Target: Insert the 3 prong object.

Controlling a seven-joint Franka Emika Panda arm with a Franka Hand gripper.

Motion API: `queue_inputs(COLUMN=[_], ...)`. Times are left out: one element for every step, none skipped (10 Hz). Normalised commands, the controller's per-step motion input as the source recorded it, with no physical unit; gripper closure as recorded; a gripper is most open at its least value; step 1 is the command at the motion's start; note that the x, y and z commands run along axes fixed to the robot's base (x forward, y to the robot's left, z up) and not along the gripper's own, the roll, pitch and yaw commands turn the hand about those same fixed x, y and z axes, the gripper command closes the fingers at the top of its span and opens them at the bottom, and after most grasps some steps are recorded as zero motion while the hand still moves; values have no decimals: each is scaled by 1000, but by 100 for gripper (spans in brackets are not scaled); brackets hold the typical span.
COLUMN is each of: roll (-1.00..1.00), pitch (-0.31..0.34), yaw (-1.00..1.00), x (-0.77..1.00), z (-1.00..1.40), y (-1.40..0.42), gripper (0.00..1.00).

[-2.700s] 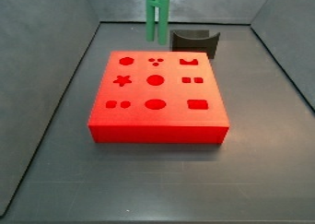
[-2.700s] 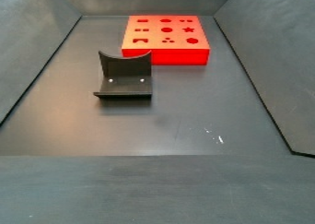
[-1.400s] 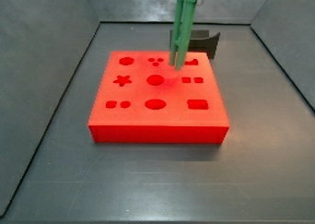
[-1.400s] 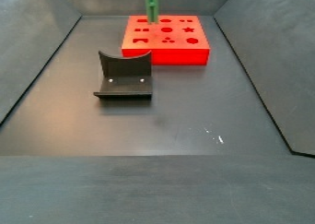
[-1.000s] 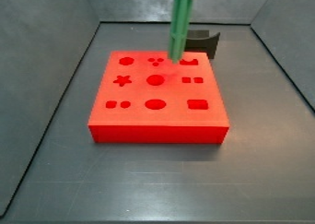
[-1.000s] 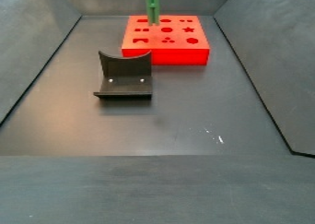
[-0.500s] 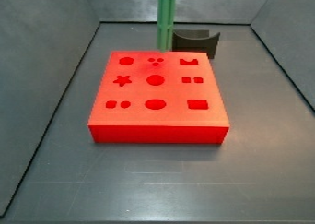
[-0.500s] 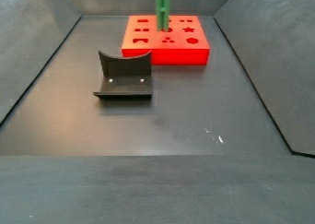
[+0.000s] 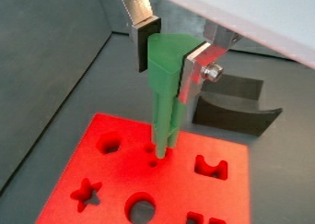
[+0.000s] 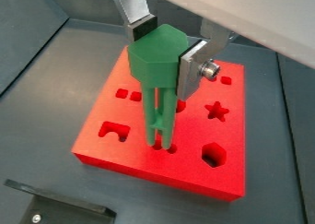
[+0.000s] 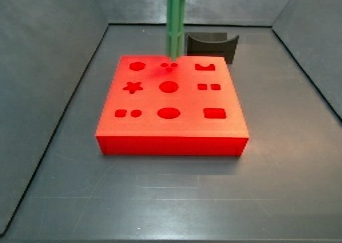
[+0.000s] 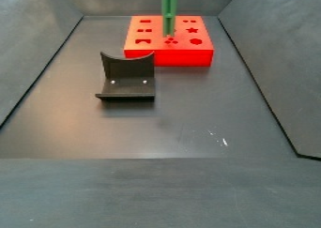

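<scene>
Above the glossy red block [image 10: 172,126], my gripper [image 10: 164,54] clamps its flat silver plates on the smooth green peg [image 10: 157,89], upright, its thin rods touching the three-hole cluster. The dark curved holder [image 9: 237,110] sits beyond, at one o'clock.

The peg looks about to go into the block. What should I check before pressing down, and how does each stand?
1. Grip: gripper jaws clamp the peg on its head: ok.
2. Peg upright in both side views: ok.
3. Prong tips at the three-dot hole in the block: ok.
4. Tips already inside the holes: cannot tell.
5. Block flat on the floor: ok.
6. Holder apart from the block: ok.
</scene>
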Motion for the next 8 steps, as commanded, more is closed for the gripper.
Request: queue_inputs(roll=[39, 67, 67, 70, 50, 61, 47, 76], pitch=[-166, -141, -131, -129, -113, -94, -66, -47], yaw=[57, 0, 0, 0, 0, -91, -114, -3], x=[0, -74, -26, -40, -157, -286, -366, -106], z=[-309, -323, -311, -331, -254, -194, -31, -57], y=[-3, 0, 0, 0, -11, 0, 0, -51], gripper=[100, 100, 100, 100, 100, 100, 100, 100])
